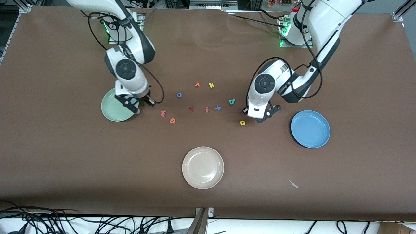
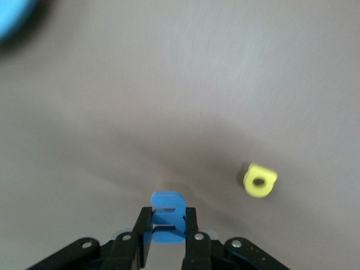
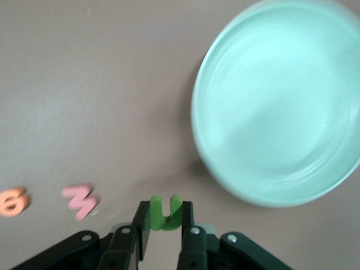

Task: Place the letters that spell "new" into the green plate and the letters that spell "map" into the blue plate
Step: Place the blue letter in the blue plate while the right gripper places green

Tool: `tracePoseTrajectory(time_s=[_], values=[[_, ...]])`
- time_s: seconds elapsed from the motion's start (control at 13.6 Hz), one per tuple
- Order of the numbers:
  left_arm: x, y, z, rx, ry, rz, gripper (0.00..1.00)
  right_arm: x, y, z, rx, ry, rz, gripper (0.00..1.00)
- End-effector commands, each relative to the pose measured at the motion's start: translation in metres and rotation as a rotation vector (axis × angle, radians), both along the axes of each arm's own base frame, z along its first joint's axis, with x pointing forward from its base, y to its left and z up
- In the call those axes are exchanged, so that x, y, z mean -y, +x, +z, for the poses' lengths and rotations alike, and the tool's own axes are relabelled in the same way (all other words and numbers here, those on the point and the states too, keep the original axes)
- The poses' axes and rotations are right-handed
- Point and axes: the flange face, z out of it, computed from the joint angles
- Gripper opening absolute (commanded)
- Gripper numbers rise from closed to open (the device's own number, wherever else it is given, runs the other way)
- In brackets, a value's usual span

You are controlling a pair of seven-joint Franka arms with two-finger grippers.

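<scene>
My right gripper (image 3: 165,222) is shut on the green "n" (image 3: 165,212) and hangs over the table at the rim of the pale green plate (image 3: 278,101), which holds nothing. In the front view this gripper (image 1: 135,105) is at the green plate's (image 1: 112,109) edge. The pink "w" (image 1: 163,113) and orange "e" (image 1: 172,121) lie close by. My left gripper (image 2: 167,225) is shut on the blue "m" (image 2: 167,216), just beside the yellow "a" (image 2: 260,180). In the front view it (image 1: 261,116) is between the "a" (image 1: 242,122) and the blue plate (image 1: 310,129). The teal "p" (image 1: 232,102) lies close by.
Other letters lie in the middle of the table: a blue "o" (image 1: 179,95), orange piece (image 1: 197,84), yellow "k" (image 1: 211,85), red "z" (image 1: 191,108), salmon "f" (image 1: 206,110) and blue "x" (image 1: 218,108). A cream plate (image 1: 203,167) sits nearer the front camera.
</scene>
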Motion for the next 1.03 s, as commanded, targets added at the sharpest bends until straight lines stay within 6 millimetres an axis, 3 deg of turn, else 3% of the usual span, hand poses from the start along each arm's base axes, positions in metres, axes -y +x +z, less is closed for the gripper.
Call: tracePoseTrajectory(time_s=[0.0,0.15,0.29,0.44,0.52,0.59,0.66,0.74,0.81,0.88,0.96], values=[[-0.047,0.042,0.028,0.008,0.004,-0.127,0.00,0.047,0.005,0.003,-0.048,-0.026,0.070,0.03],[-0.092,0.065,0.036,0.013,-0.013,-0.233,0.00,0.077,0.006,-0.008,-0.075,-0.032,0.086,0.05],[-0.151,0.082,0.036,0.001,-0.032,-0.342,0.00,0.085,0.002,-0.031,-0.100,-0.035,0.079,0.17],[-0.198,0.091,0.034,-0.012,-0.045,-0.415,0.00,0.094,-0.002,-0.042,-0.099,-0.034,0.066,0.65],[-0.217,0.094,0.033,-0.018,-0.051,-0.453,0.00,0.093,-0.001,-0.039,-0.097,-0.034,0.062,1.00],[-0.233,0.094,0.029,-0.028,-0.060,-0.492,0.00,0.092,0.001,-0.034,-0.091,-0.025,0.049,1.00],[-0.248,0.095,0.026,-0.036,-0.071,-0.538,0.06,0.089,0.003,-0.026,-0.081,-0.004,0.035,1.00],[-0.260,0.096,0.021,-0.048,-0.085,-0.598,0.36,0.081,0.010,-0.016,-0.068,0.017,0.026,1.00],[-0.265,0.096,0.020,-0.057,-0.094,-0.679,0.87,0.062,0.017,-0.004,-0.059,0.038,0.037,1.00],[-0.267,0.096,0.022,-0.055,-0.102,-0.701,1.00,0.050,0.027,0.006,-0.062,0.056,0.030,1.00],[-0.266,0.097,0.026,-0.051,-0.104,-0.700,1.00,0.041,0.035,0.014,-0.064,0.081,0.013,1.00]])
